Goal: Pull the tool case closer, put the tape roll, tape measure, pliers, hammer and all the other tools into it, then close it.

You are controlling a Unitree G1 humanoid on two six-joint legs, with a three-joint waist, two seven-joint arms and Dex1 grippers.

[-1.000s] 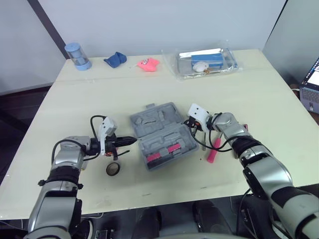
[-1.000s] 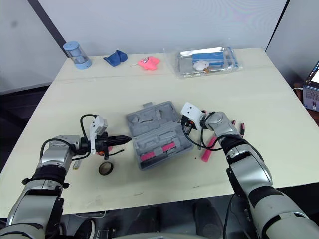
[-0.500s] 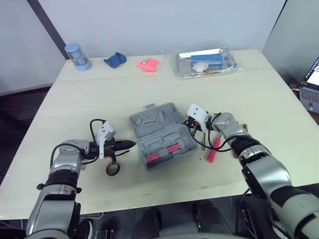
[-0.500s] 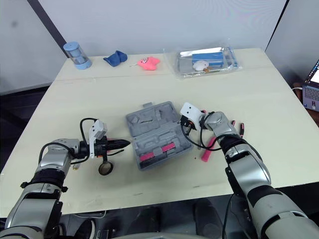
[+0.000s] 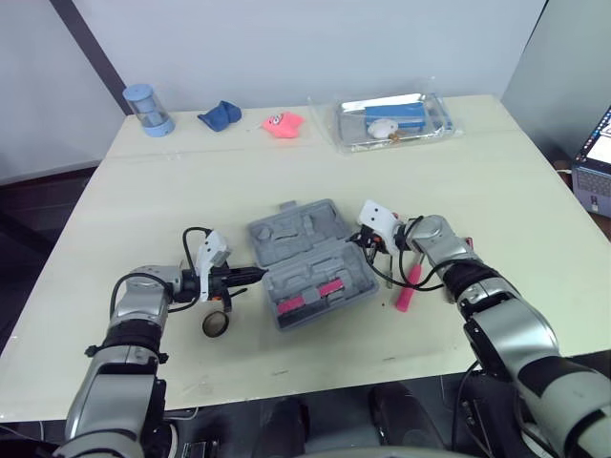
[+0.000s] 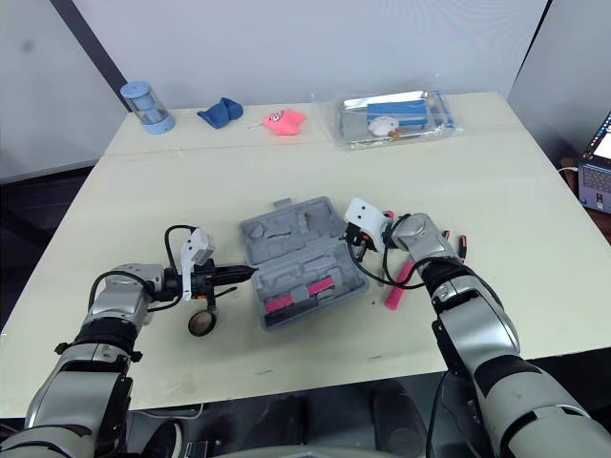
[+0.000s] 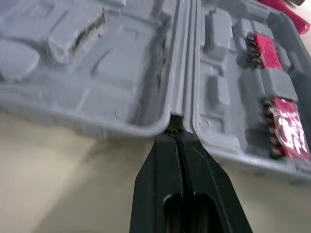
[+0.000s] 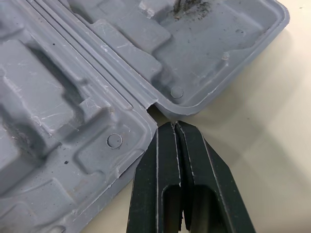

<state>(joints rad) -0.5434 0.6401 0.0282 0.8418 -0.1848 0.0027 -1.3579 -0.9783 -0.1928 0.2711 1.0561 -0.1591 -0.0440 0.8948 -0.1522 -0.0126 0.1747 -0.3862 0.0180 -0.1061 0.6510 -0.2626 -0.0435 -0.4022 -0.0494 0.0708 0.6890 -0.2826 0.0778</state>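
As both forearms angle inward, left gripper (image 5: 258, 275) and right gripper (image 5: 363, 240) — fingers pressed together, empty — touch the tool case (image 5: 315, 262).

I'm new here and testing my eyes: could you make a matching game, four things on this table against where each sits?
1 tool case
2 tape roll
3 blue cylinder
4 pink-handled tool

A far left corner of the table
B mid-table, lying open
C just right of the case
D left of the case, near the front edge

Pairs: 1-B, 2-D, 3-A, 4-C
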